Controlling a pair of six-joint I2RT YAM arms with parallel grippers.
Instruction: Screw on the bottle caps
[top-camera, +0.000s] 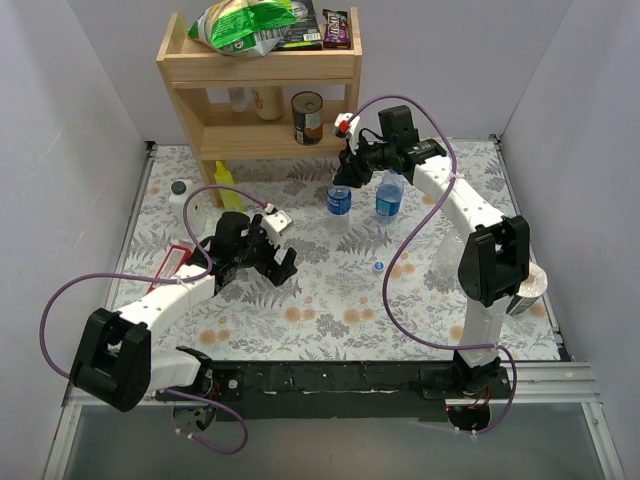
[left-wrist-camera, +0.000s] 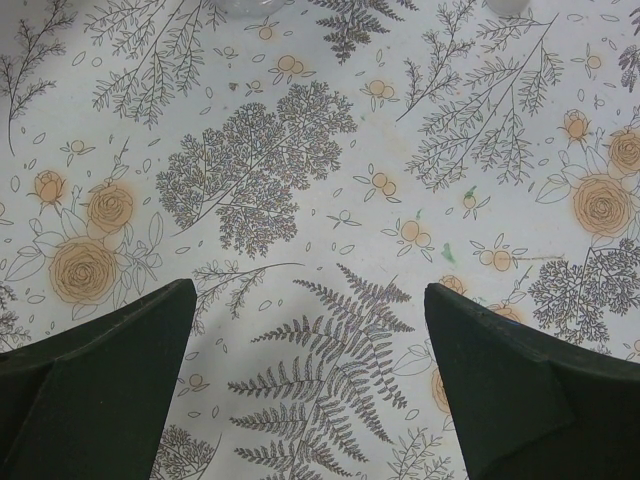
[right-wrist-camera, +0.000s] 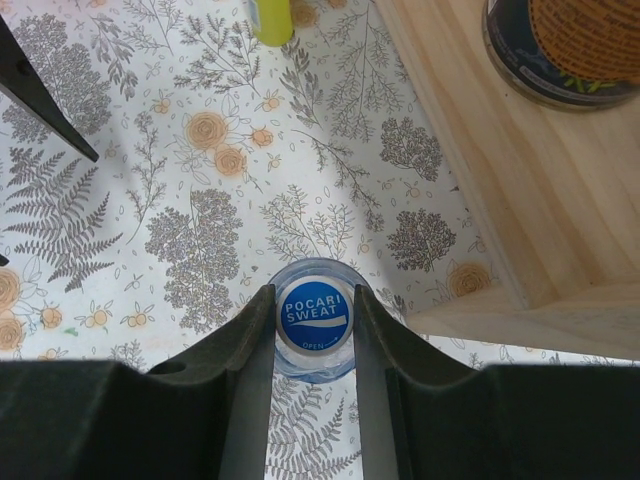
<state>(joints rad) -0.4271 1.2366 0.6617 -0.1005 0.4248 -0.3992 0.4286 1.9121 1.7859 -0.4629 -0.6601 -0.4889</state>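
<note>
Around a blue cap (right-wrist-camera: 314, 318) from both sides, the right claw (right-wrist-camera: 314, 300) is opening to release it. The cap sits on top of a labelled bottle (top-camera: 339, 200) standing on the desk (top-camera: 320, 310) just in front of the wooden shelf (top-camera: 258, 80). Second labelled bottle (top-camera: 389, 195) stands beside it. Loose cap (top-camera: 378, 266) lies on the desk farther out from the shelf. Left claw (top-camera: 275, 262) is spread wide, grasping nothing, low over the desk, well out from the shelf. Can (top-camera: 307, 117) on the shelf's lower board.
</note>
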